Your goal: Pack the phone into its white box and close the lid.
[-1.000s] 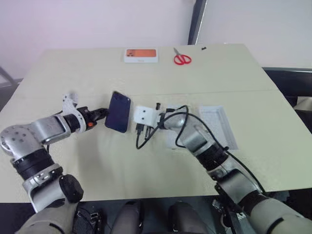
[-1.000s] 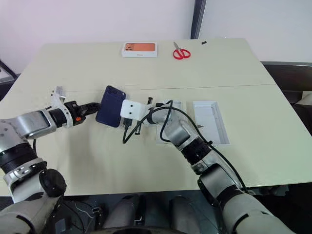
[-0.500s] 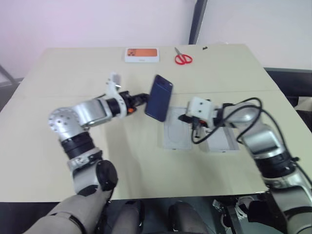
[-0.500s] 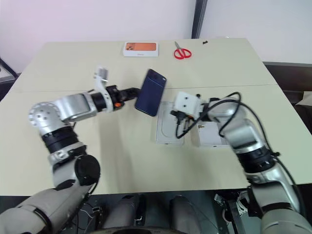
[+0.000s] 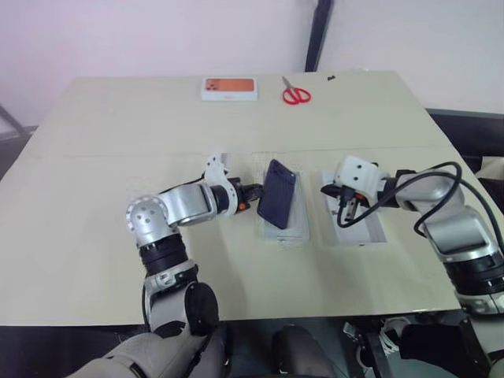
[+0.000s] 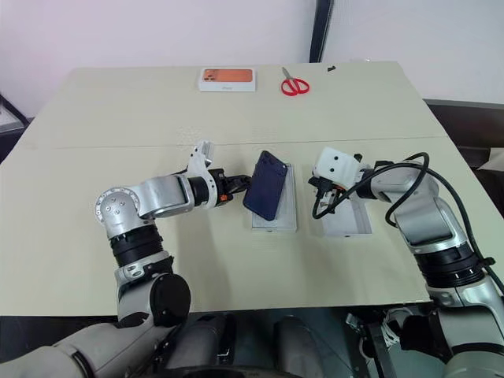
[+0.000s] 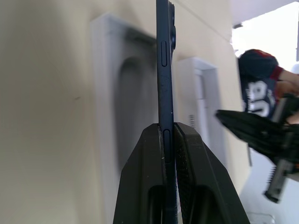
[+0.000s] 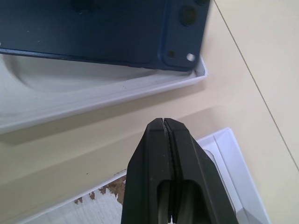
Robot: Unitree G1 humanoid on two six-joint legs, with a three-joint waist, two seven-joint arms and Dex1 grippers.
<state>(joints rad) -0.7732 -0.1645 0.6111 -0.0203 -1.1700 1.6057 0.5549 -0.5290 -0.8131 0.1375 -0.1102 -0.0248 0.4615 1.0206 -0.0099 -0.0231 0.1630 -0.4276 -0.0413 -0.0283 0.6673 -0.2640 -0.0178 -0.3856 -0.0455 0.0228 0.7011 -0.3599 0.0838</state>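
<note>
1. The phone (image 5: 278,203) is off the tabletop (image 5: 118,126), pinched by one long edge. It stands tilted on edge, its glossy back and camera cluster turned toward the robot's right.
2. Its long axis runs roughly away from the robot, with the camera end farther off.
3. The left tool (image 5: 253,191) is closed on the phone's edge, reaching in from the robot's left with one finger on each face.
4. Directly beneath the phone lies a white piece with an oval recess (image 5: 289,235). Its length runs about parallel to the phone's.
5. The white lid (image 5: 365,233), with a brownish, scuffed floor, lies just beside that piece on the robot's right, also roughly parallel.
6. The box base therefore lies under the phone, not to the right of it. My judgement is that the phone needs lowering and then laying flat, with little turning.
7. The right tool (image 8: 163,122) is closed and empty. It hovers over the far-left part of the white lid, clear of the box base, so the left arm is the nearer one to the base.
</note>
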